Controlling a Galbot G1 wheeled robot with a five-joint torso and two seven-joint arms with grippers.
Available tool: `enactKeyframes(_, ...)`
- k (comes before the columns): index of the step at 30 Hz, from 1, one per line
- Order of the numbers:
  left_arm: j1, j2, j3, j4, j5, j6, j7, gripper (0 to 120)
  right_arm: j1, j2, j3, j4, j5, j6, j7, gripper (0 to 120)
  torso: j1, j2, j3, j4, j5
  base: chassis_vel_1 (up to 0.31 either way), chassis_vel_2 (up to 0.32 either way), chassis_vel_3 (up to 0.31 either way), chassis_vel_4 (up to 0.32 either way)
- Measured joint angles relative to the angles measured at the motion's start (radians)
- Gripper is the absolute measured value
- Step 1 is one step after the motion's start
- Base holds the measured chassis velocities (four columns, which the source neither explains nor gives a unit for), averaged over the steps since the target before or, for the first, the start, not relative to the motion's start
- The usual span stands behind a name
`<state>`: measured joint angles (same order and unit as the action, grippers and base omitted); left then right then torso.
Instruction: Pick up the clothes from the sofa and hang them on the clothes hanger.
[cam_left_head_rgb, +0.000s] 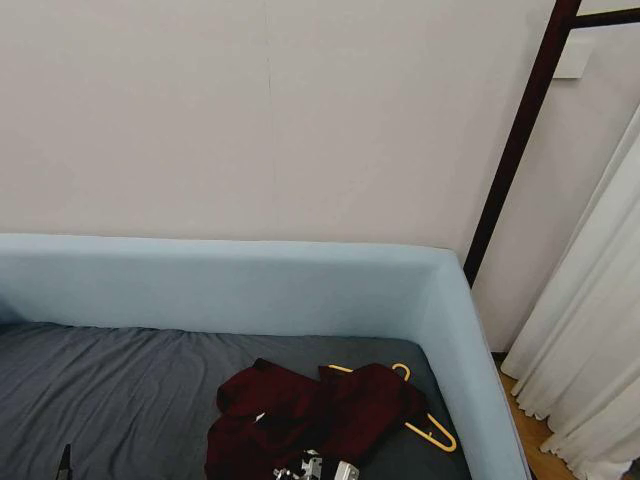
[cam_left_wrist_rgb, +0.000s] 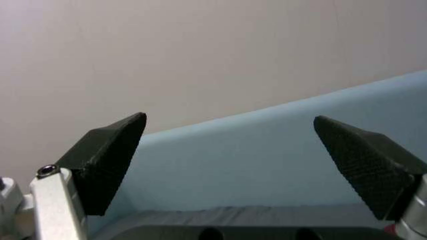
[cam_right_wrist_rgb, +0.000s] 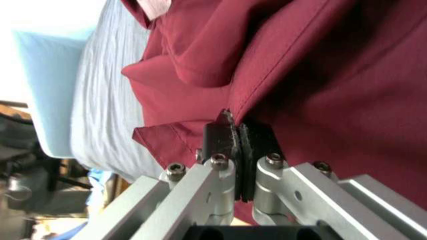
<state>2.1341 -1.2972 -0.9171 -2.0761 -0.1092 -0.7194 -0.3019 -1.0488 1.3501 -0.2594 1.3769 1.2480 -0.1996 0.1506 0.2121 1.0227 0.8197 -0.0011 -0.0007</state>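
The maroon garment (cam_left_head_rgb: 300, 410) lay crumpled on the sofa's grey seat cushion (cam_left_head_rgb: 110, 390), near the right-hand armrest, partly covering a yellow clothes hanger (cam_left_head_rgb: 432, 428) whose hook and one shoulder poked out on its right. Right gripper (cam_right_wrist_rgb: 237, 132) was down on it at the bottom edge of the head view, jaws clenched tight on a raised fold of the red cloth, the fabric bunched up between the dark pads (cam_right_wrist_rgb: 217, 137).

Left gripper (cam_left_wrist_rgb: 229, 120) hung over the left part of the seat, jaws released and spread wide, looking across at the pale-blue backrest (cam_left_wrist_rgb: 267, 165).

The sofa (cam_left_head_rgb: 230, 285) ran along a plain off-white wall (cam_left_head_rgb: 250, 110), its blue back and arm wrapping round the cushion. Off to the right a dark brown rack post (cam_left_head_rgb: 520, 130) leaned up against the wall, a white curtain (cam_left_head_rgb: 590, 330) fell in folds, and a strip of wooden floor (cam_left_head_rgb: 520, 420) showed beside the armrest.
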Motion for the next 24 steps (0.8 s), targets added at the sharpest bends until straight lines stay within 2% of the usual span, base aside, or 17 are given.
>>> enactKeyframes(3,-0.023,0.025,0.003,0.0,-0.017,0.025,0.005,99,-0.008,-0.056,-0.012,0.067,-0.042,-0.015,0.026,0,0.0,0.0,0.0,0.0,0.0001,0.0,0.0,0.0,0.0)
enactKeyframes(5,-0.042,0.077,0.006,-0.003,-0.039,0.056,0.018,99,-0.027,-0.123,-0.039,0.147,-0.116,-0.027,0.046,0,0.0,0.0,0.0,0.0,-0.0002,0.0,0.0,0.0,0.0)
enactKeyframes(6,-0.042,0.077,0.006,-0.003,-0.039,0.056,0.018,99,-0.027,-0.123,-0.039,0.147,-0.116,-0.027,0.046,0,0.0,0.0,0.0,0.0,-0.0002,0.0,0.0,0.0,0.0)
enactKeyframes(7,-0.045,0.101,0.007,-0.005,-0.044,0.065,0.023,99,-0.033,-0.144,-0.047,0.169,-0.141,-0.03,0.049,0,0.0,0.0,0.0,-0.0003,0.0001,0.0,0.0,0.0,0.0)
enactKeyframes(10,-0.045,0.233,0.011,-0.013,-0.057,0.091,0.029,99,-0.056,-0.223,-0.058,0.249,-0.218,-0.048,0.067,0,0.0,0.0,0.0,-0.0001,-0.0001,0.0,0.0,0.0,0.0)
enactKeyframes(11,-0.045,0.233,0.011,-0.013,-0.057,0.091,0.029,99,-0.056,-0.223,-0.058,0.249,-0.218,-0.048,0.067,0,0.0,0.0,0.0,-0.0001,-0.0001,0.0,0.0,0.0,0.0)
enactKeyframes(12,-0.04,0.296,0.013,-0.015,-0.07,0.101,0.033,99,-0.065,-0.253,-0.057,0.278,-0.247,-0.054,0.072,0,0.0,0.0,0.0,-0.0002,0.0001,0.0,0.0,0.0,0.0)
enactKeyframes(15,-0.035,0.415,0.014,-0.007,-0.109,0.113,0.043,99,-0.081,-0.322,-0.043,0.331,-0.301,-0.067,0.076,0,0.0,0.0,0.0,-0.0002,-0.0002,0.0,0.0,0.0,0.0)
enactKeyframes(16,-0.037,0.493,0.013,0.008,-0.136,0.118,0.055,99,-0.09,-0.364,-0.038,0.354,-0.337,-0.07,0.075,0,0.0,0.0,0.0,-0.0001,-0.0002,0.0,0.0,0.0,0.0)
enactKeyframes(17,-0.037,0.493,0.013,0.008,-0.136,0.118,0.055,99,-0.09,-0.364,-0.038,0.354,-0.337,-0.07,0.075,0,0.0,0.0,0.0,-0.0001,-0.0002,0.0,0.0,0.0,0.0)
enactKeyframes(21,-0.058,0.713,0.016,0.073,-0.208,0.093,0.121,98,-0.108,-0.446,-0.022,0.393,-0.449,-0.065,0.067,0,0.0,0.0,0.0,-0.0002,0.0,0.0,0.0,0.0,0.0)
enactKeyframes(22,-0.058,0.713,0.016,0.073,-0.208,0.093,0.121,98,-0.108,-0.446,-0.022,0.393,-0.449,-0.065,0.067,0,0.0,0.0,0.0,-0.0002,0.0,0.0,0.0,0.0,0.0)
enactKeyframes(23,-0.079,0.795,0.031,0.111,-0.237,0.07,0.164,98,-0.119,-0.47,-0.014,0.407,-0.498,-0.057,0.06,0,0.0,0.0,0.0,-0.0004,-0.0001,0.0,0.0,0.0,0.0)
enactKeyframes(24,-0.135,0.894,0.085,0.167,-0.273,0.046,0.201,99,-0.136,-0.491,0.001,0.431,-0.543,-0.05,0.052,0,0.0,0.0,0.0,-0.0002,-0.0001,0.0,0.0,0.0,0.0)
